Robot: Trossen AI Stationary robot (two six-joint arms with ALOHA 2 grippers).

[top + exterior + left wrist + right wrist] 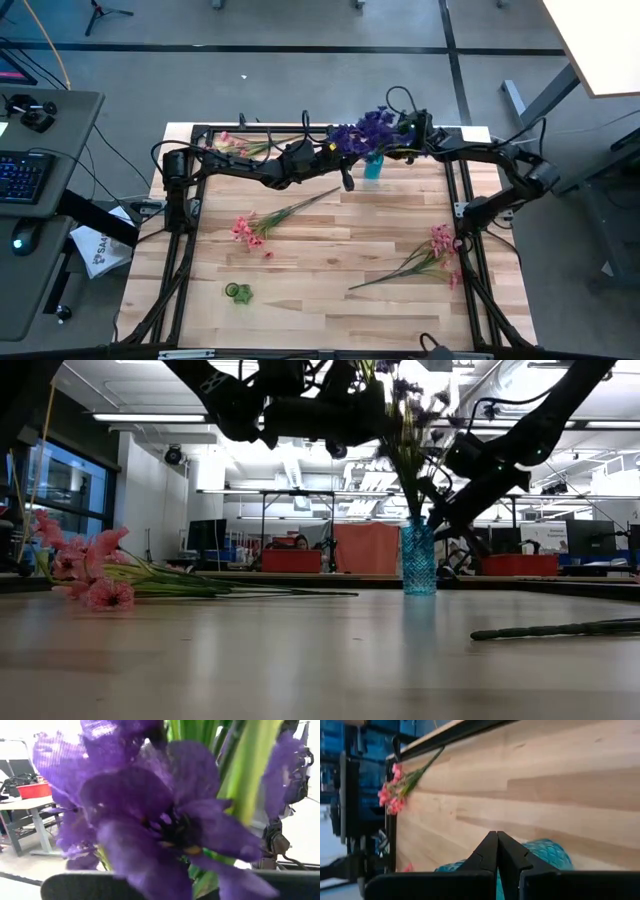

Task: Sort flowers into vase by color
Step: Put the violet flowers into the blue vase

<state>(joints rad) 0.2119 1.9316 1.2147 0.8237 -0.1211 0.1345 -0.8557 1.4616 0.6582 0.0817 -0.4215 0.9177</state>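
Here, purple flowers point(365, 131) upright in blue vase point(373, 167), stems vertical

A light wooden table point(330, 270) with a black frame carries a teal vase point(373, 167) of purple flowers point(365, 130) near its far edge. Pink flower sprigs lie flat: one left of centre point(262, 224), one at the right point(425, 258), another at the far left corner point(240, 143). A small green piece point(238, 292) rests near the front left.
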